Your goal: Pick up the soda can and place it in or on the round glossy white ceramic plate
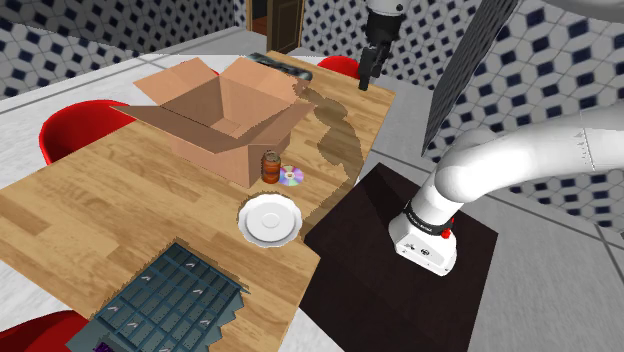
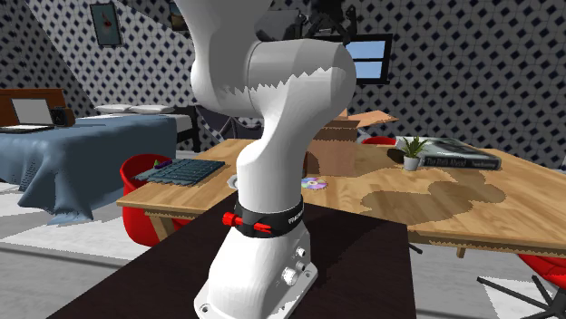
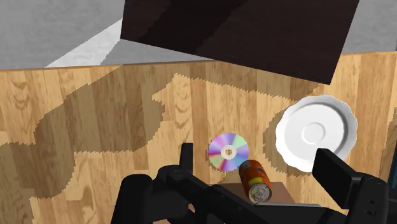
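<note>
Front and low in the shoulder view, a blue-grey compartment tray [image 1: 165,305] sits at the wooden table's [image 1: 100,215] near edge. Behind it comes the white plate [image 1: 269,218], then the orange soda can [image 1: 271,166] standing upright, apart from the plate, with a shiny disc [image 1: 291,177] just beside it. The open cardboard box [image 1: 225,115] is right behind the can. High over the table's far end hangs the gripper [image 1: 366,84], well away from the can. The white arm [image 1: 500,165] rises from the dark stand [image 1: 400,300].

Over to the second exterior view, and the arm [image 2: 272,136] blocks the middle. Past it are the box [image 2: 340,145], the disc [image 2: 315,183], a small potted plant [image 2: 413,152] and a book [image 2: 463,156] on the table [image 2: 453,204], and the tray [image 2: 186,170] at the other end.

Now the wrist view, looking straight down: the gripper [image 3: 254,154] has its fingers [image 3: 337,175] spread wide with nothing in their grasp. Far below on the table sit the can [image 3: 256,181], the disc [image 3: 228,152] next to it, and the plate [image 3: 315,132] off to one side — bare, scalloped rim in full sight.
</note>
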`<state>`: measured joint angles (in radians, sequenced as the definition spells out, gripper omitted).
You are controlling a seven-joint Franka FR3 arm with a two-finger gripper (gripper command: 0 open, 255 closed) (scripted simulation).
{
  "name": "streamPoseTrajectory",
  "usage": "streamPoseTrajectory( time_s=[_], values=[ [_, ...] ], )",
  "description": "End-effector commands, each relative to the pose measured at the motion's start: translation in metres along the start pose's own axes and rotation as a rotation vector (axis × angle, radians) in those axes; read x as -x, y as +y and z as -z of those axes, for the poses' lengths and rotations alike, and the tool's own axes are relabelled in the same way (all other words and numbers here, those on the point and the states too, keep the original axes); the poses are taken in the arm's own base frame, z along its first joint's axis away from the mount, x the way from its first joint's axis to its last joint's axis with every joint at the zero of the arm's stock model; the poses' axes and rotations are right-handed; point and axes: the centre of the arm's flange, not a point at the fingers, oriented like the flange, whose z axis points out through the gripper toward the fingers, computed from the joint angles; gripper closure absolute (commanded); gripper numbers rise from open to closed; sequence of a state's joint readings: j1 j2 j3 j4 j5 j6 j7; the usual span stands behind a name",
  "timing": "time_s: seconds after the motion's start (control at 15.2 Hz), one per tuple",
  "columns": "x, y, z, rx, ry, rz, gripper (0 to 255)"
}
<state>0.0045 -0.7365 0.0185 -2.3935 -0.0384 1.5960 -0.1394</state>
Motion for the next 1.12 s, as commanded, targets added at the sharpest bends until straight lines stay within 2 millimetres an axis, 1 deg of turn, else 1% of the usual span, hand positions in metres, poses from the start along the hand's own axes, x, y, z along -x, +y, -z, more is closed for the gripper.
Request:
streamPoseTrajectory(
  time_s=[0.0,1.06],
  values=[
    [0.0,0.0,0.0,0.0,0.0,0.0,0],
    [-0.113,-0.062,-0.162,-0.022,0.041,-0.048,0]
  ],
)
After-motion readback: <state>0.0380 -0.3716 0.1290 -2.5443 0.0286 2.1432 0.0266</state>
